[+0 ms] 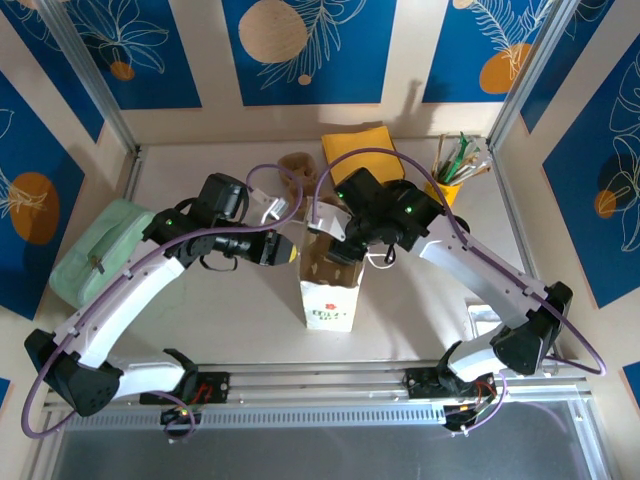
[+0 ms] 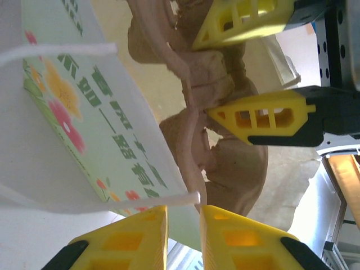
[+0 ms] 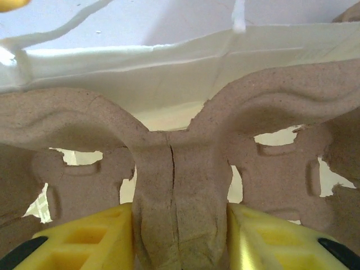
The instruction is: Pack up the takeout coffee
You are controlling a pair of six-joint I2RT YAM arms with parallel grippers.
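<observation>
From my station, the white paper bag stood upright just beyond the arm bases, mid-table, its printed face toward them. The brown cardboard cup carrier sat in its open mouth.

The left claw reached in from the left at the bag's rim. On its wrist camera, the left claw had its jaws a narrow gap apart. The bag's white edge and the carrier's edge ended right at that gap, and I saw nothing pinched.

The right claw came in from the far right side. Its wrist camera showed the right claw part open around the carrier's central fold, one yellow finger on each side. The bag's inner wall rose just behind.

Both wrists and their purple cables crowded over the bag's mouth, blocking my look inside. I could not tell where the takeout coffee was.

A pale green pouch lay at the left edge of the table, beside the left arm. Farther back sat a small brown object that I could not identify. A flat mustard packet lay next to it. A yellow cup of straws and sticks stood at the far right.
</observation>
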